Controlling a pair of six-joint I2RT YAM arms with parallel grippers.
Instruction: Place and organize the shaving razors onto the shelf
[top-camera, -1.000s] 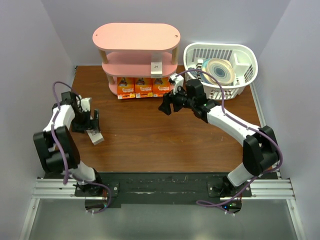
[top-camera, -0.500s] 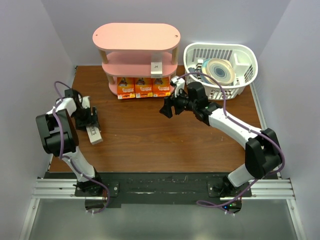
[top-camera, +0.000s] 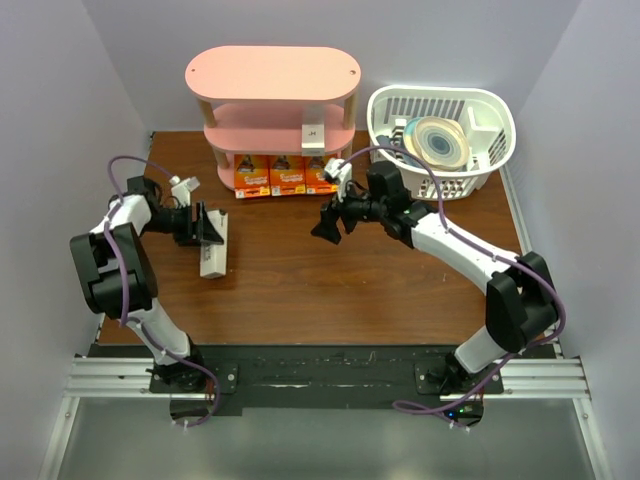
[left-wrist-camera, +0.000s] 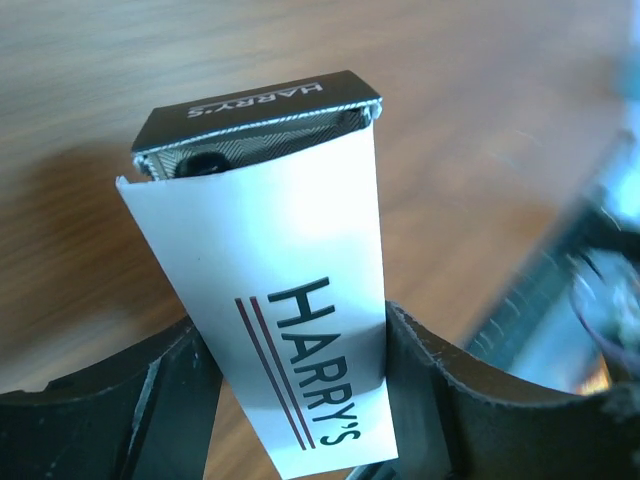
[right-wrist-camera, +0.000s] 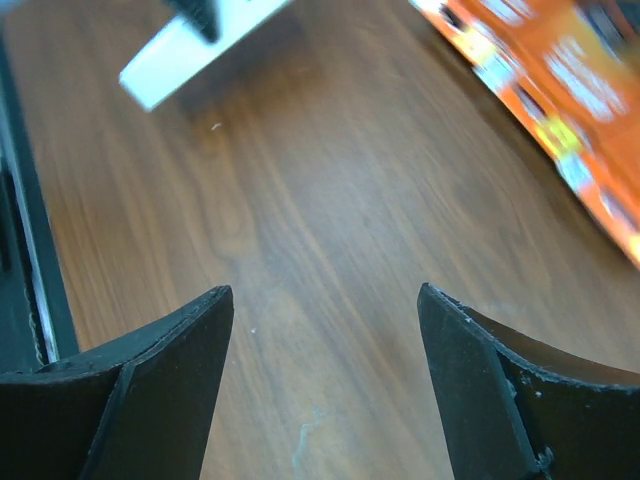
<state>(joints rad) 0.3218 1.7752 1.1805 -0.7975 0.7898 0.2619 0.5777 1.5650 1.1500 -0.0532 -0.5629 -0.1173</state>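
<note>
Risk, slip: the left gripper (top-camera: 208, 226) grips the whitish box (left-wrist-camera: 270, 270) around its middle, but either end could swing or droop between the fingers on the way to the shelf (top-camera: 272, 72).
Risk, contents: a dark inner tray (left-wrist-camera: 255, 125) shows past the white sleeve at the upper end of the left wrist view. Tilted that way, it might slide out.
Risk, collision: the orange packs (top-camera: 286, 175) stand in a row on the lowest tier, and a second whitish box (top-camera: 313, 136) stands on the middle tier. A low or skewed approach could knock them over or clip a board edge.
Left gripper: partly spread, its fingers (left-wrist-camera: 430, 390) against both long sides of the whitish box, grasping it at the left of the top view, low over the table (top-camera: 330, 290).
Right gripper (right-wrist-camera: 325, 300): spread wide and empty, bare wood between the fingers, at the centre of the top view, below the shelf.
Whitish box location: well apart from the shelf, not yet placed.
</note>
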